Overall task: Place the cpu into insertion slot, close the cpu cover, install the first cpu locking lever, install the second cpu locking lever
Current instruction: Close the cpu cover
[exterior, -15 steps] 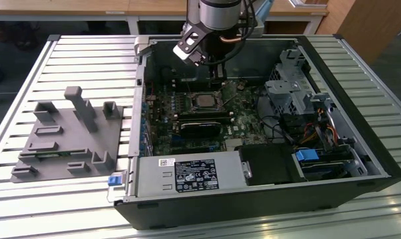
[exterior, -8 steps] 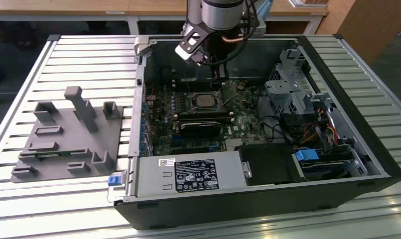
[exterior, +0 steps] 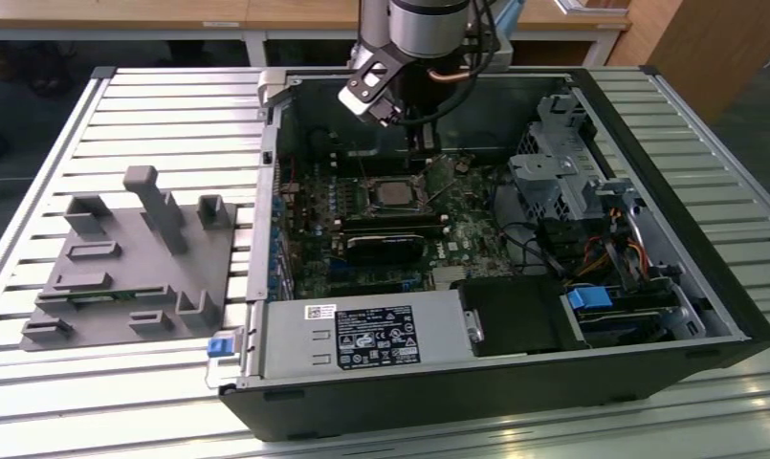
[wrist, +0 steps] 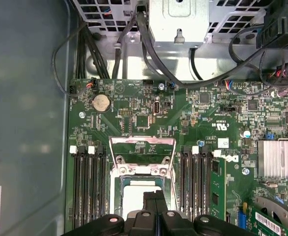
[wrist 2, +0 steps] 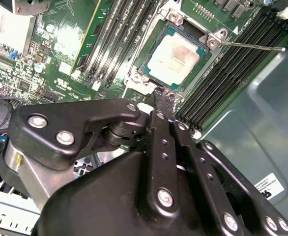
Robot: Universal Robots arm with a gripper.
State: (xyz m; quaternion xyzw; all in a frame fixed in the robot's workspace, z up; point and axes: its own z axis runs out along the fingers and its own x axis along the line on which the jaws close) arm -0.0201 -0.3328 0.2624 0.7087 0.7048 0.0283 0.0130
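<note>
The cpu [wrist 2: 176,54] lies flat in the insertion slot [wrist 2: 140,78], its silver top showing; I also see the cpu [wrist: 134,199] and its slot rim [wrist: 115,196] in the first wrist view, and the cpu [exterior: 391,194] in the exterior view. The cpu cover [wrist: 142,140] is swung open, and green board shows through its cut-out. My gripper [wrist 2: 163,98] is shut with nothing between its fingers. The gripper's tips [wrist: 155,197] hang over the cpu's edge on the cover's hinge side. A thin locking lever [wrist 2: 252,46] sticks out over the memory slots. From outside, the gripper [exterior: 418,143] reaches down into the case.
Long black memory slots [wrist: 87,187] flank the socket on both sides. The case's grey wall [wrist: 26,123] is close by. Cable bundles [wrist: 149,44], a finned heat sink [wrist: 279,160] and a drive cage [exterior: 551,182] crowd the case. A grey fixture block [exterior: 136,258] sits on the slatted table.
</note>
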